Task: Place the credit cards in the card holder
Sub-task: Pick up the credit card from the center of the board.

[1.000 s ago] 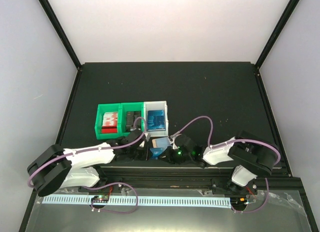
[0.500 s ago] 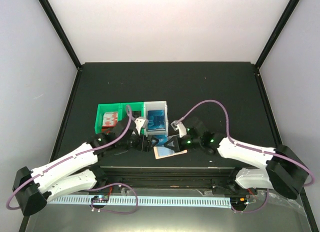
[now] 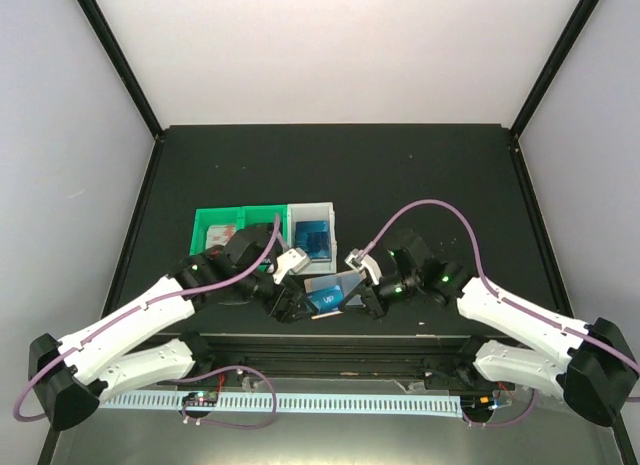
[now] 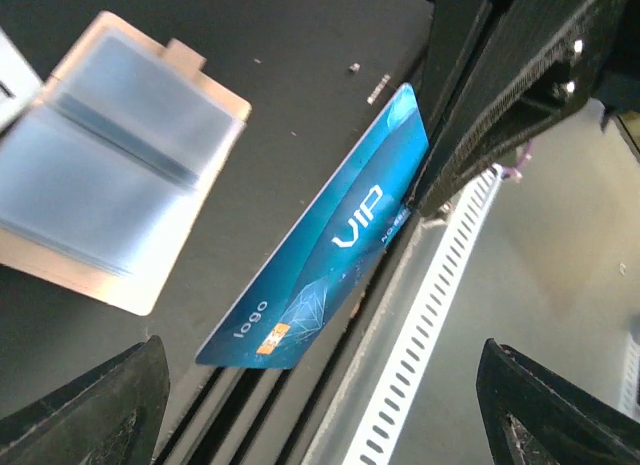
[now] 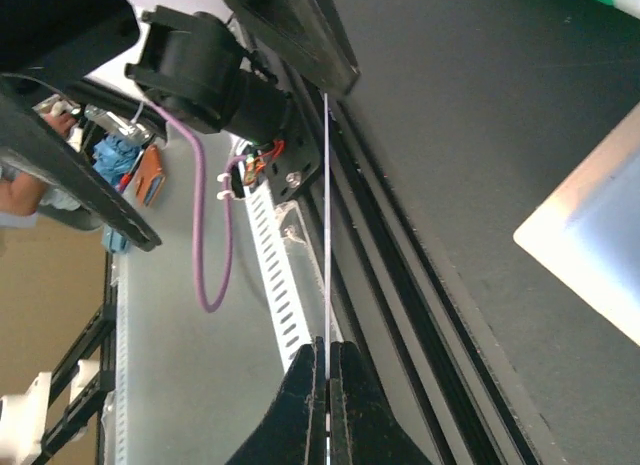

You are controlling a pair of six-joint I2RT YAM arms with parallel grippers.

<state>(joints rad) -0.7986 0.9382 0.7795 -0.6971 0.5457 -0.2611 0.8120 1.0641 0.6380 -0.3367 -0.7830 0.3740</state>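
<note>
A blue credit card (image 4: 325, 250) marked VIP hangs tilted just above the black table near its front edge. My right gripper (image 5: 327, 370) is shut on one end of it, and there the card (image 5: 326, 225) shows edge-on as a thin line. My left gripper (image 4: 320, 425) stands open, its fingertips (image 4: 95, 415) wide apart on either side of the card's free end and touching nothing. The card holder (image 4: 110, 175) lies open on the table beside the card, tan with clear sleeves. From above, the card (image 3: 325, 295) sits between the left gripper (image 3: 290, 303) and the right gripper (image 3: 358, 287).
Two green bins (image 3: 215, 240) and a white bin (image 3: 297, 225) holding more blue cards stand in a row behind the grippers. The table's slotted metal front rail (image 4: 440, 285) runs beyond the black front edge. The card holder's corner (image 5: 590, 250) shows in the right wrist view.
Both grippers have stayed near the table's front edge. My left gripper was shut and now stands wide open. The card hangs from the right gripper alone.
</note>
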